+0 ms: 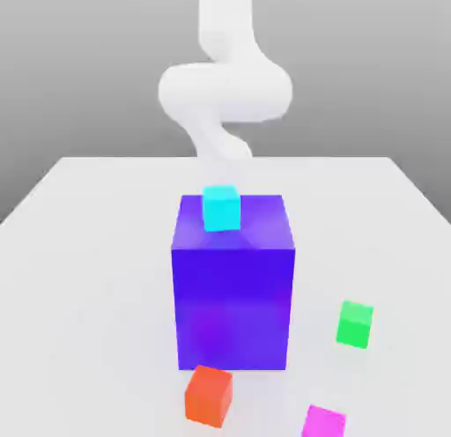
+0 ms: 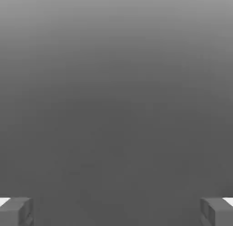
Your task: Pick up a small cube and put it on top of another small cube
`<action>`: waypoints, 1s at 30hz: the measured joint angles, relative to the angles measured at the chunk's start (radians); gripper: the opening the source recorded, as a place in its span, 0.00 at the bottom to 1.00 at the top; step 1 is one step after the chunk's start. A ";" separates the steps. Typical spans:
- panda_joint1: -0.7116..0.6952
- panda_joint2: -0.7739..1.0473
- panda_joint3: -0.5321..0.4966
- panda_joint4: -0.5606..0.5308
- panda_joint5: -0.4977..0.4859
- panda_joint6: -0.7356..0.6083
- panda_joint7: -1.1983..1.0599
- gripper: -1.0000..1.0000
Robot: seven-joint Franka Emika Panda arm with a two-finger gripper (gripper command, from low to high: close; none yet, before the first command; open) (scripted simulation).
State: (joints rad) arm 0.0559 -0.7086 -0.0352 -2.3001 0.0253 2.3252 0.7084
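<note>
Two small cubes: bright magenta-pink cube (image 1: 323, 422) sits at table's near edge, exterior view's right; bright green cube (image 1: 355, 323) near it, apart.
Neighbours: orange-red cube (image 1: 209, 396) beside big blue-purple cube (image 1: 233, 285); cyan cube (image 1: 221, 207) on top.
Gripper (image 2: 116, 211): fingers (image 2: 16, 211) spread wide, nothing held.
Arm: white arm (image 1: 225, 87) behind big cube.
Risk: reach over may clip big cube; off-centre grasp could nudge pink off the edge.

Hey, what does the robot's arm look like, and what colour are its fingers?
The arm is plain glossy white, built of thick rounded segments, with no cables or markings visible. The hand has two grey, blocky fingers with white edges showing at the outer corners.
</note>
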 joint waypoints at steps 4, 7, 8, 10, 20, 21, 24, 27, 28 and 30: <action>0.086 0.151 -0.053 0.000 0.048 0.042 -0.156 0.50; 0.140 0.261 -0.084 0.000 0.087 0.072 -0.272 0.50; 0.155 0.298 -0.091 0.000 0.100 0.082 -0.312 0.50; 0.185 0.371 -0.106 0.000 0.126 0.101 -0.389 0.50; 0.278 0.730 -0.103 -0.001 0.206 0.205 -0.739 0.50; 0.281 0.764 -0.100 -0.002 0.204 0.217 -0.767 0.50; 0.285 0.865 -0.089 -0.004 0.183 0.254 -0.841 0.50; 0.294 0.962 -0.082 -0.008 0.137 0.293 -0.897 0.50; 0.298 0.993 -0.083 -0.009 0.117 0.306 -0.912 0.50; 0.307 1.057 -0.085 -0.008 0.083 0.338 -0.936 0.50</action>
State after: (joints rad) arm 0.3626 0.3484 -0.1198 -2.3077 0.1088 2.6636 -0.2272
